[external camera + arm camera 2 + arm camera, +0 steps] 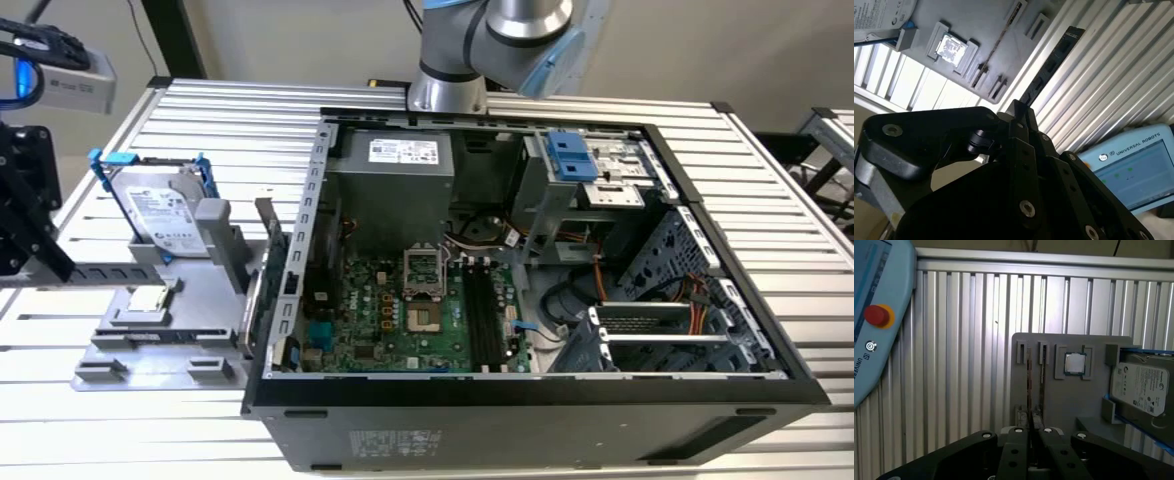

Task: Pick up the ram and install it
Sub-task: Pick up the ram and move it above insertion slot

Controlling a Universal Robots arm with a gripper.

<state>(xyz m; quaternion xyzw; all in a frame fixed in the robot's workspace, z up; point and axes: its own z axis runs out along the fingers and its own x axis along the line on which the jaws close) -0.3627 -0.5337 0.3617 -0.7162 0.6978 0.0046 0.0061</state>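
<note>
My gripper is shut on the ram, a long dark stick with a row of chips that juts out from the fingertips. In the first wrist view the ram shows edge-on as a thin line rising from the gripper. In the exterior view the gripper hangs at the far left, over the table and beside the grey fixture, well away from the open computer case. The motherboard's black slots lie inside the case.
Another stick stands in a fixture slot. The fixture also carries a small square CPU chip and a silver hard drive with blue brackets. A teach pendant lies on the ribbed table. The case walls rise around the motherboard.
</note>
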